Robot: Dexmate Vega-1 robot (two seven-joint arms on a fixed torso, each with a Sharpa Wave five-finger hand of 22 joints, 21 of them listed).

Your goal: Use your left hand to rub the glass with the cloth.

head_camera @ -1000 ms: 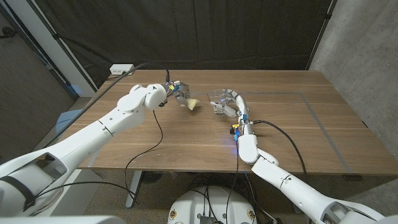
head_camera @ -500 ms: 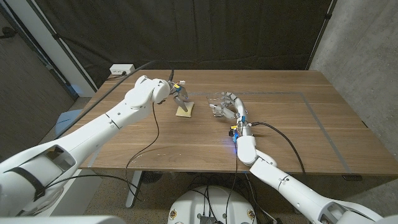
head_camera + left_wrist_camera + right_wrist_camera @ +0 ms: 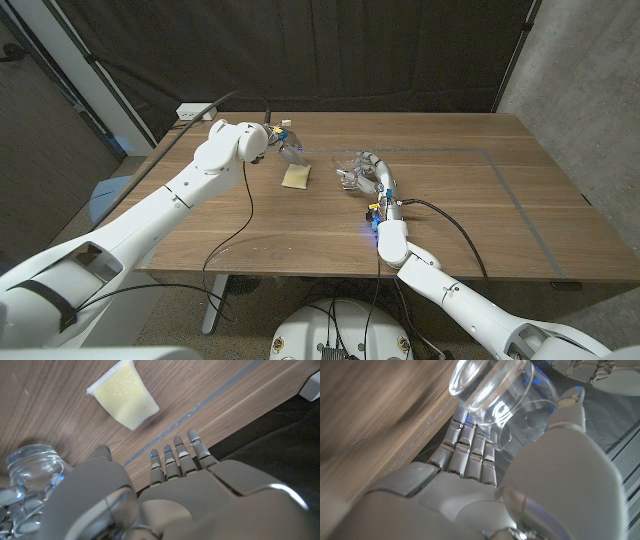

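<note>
Yellow cloth (image 3: pixel 296 176) lies flat on the table (image 3: pixel 460 210), released, just beside the left hand (image 3: pixel 288 148), which hovers w/ fingers (image 3: pixel 176 457) straight and apart, holding nothing. Right hand (image 3: pixel 368 172) grips the clear glass (image 3: pixel 350 164), near the cloth, approx. table centre.
</note>
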